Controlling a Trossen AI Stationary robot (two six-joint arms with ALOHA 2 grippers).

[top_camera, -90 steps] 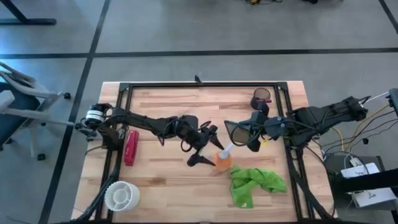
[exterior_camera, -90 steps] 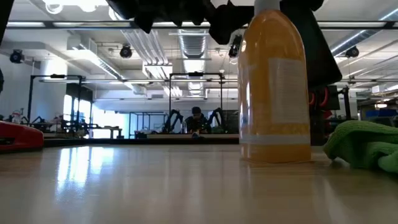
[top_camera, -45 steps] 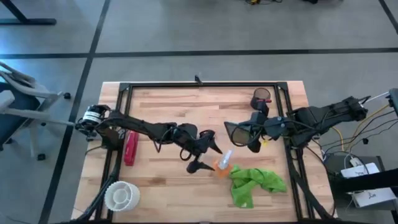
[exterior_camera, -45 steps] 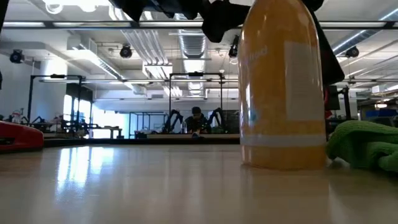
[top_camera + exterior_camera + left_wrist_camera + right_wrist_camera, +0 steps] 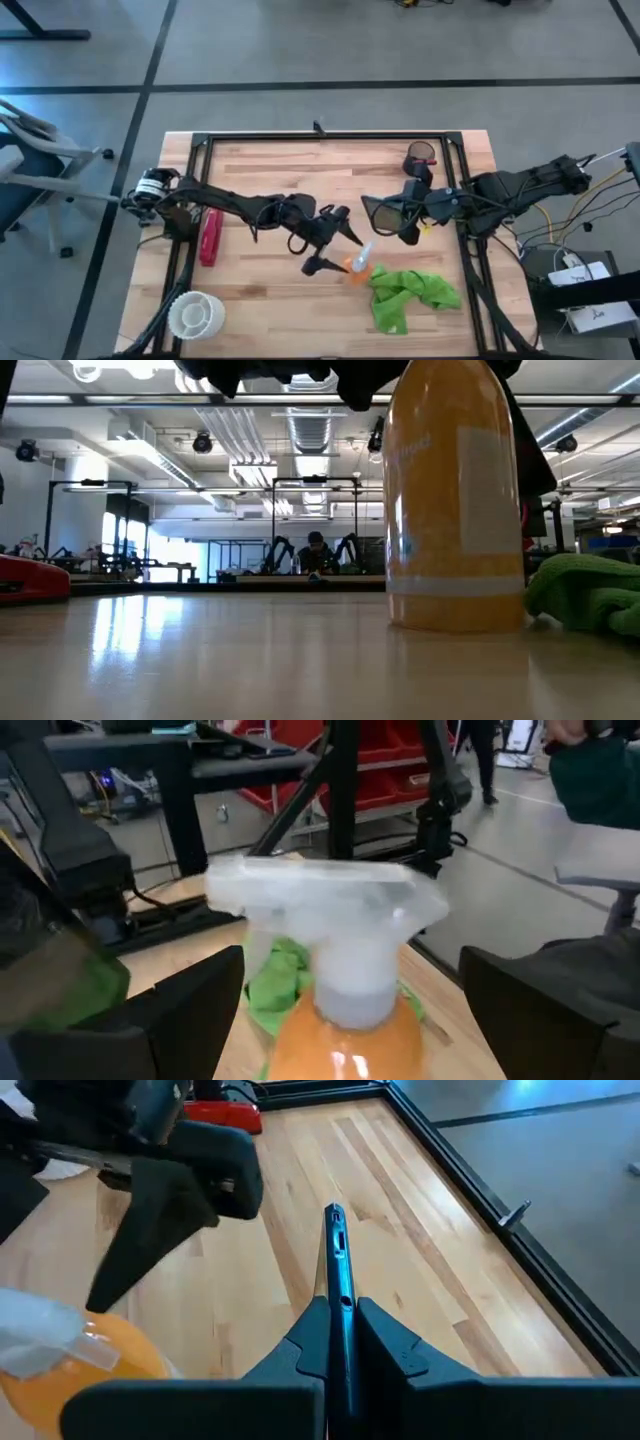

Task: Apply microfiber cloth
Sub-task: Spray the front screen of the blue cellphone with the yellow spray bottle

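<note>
The left claw (image 5: 335, 248) stands open around the orange spray bottle (image 5: 357, 262) near the middle of the wooden surface (image 5: 260, 180) — one finger on each side of the white sprayer head, not pressing it. The microfiber cloth (image 5: 408, 293) lies crumpled just right of the bottle, toward the near right corner, untouched. The right claw (image 5: 385, 214) waits further back — closed on a thin dark tablet (image 5: 338, 1270) held edge-on.

No lettering can be read; the orange spray bottle (image 5: 455, 500) bears a pale label too faint to make out.
</note>
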